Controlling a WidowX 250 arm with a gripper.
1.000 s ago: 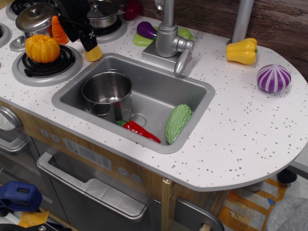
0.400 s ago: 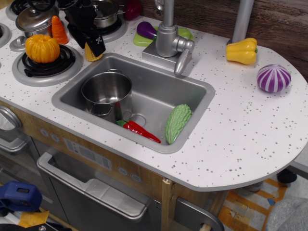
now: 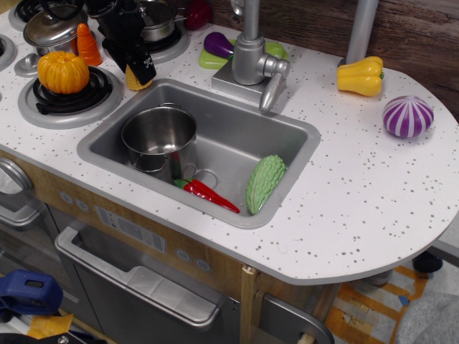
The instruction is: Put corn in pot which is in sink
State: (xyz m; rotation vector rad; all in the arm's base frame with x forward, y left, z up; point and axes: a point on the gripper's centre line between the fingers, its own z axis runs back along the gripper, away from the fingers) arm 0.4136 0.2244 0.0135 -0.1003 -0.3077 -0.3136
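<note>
The yellow corn (image 3: 132, 80) stands on the white counter just behind the sink's back left corner, partly covered by my gripper. My black gripper (image 3: 138, 72) is down over the corn, with one finger (image 3: 145, 69) against its right side. How the jaws stand is hidden. The shiny lidless pot (image 3: 158, 132) stands upright and empty in the left part of the grey sink (image 3: 237, 136), in front of and a little right of the corn.
A red chili (image 3: 208, 193) and a green gourd (image 3: 265, 183) lie in the sink. An orange pumpkin (image 3: 63, 72), an orange cone (image 3: 88, 44) and lidded pots (image 3: 50, 27) are on the stove at left. The faucet (image 3: 251, 57) stands behind the sink. A yellow pepper (image 3: 361, 76) and a purple striped vegetable (image 3: 407, 116) are at right.
My gripper has come down and a little right onto the corn, now covering its right side. The corn has shifted slightly left. Little differs over the last 0.4 s.
</note>
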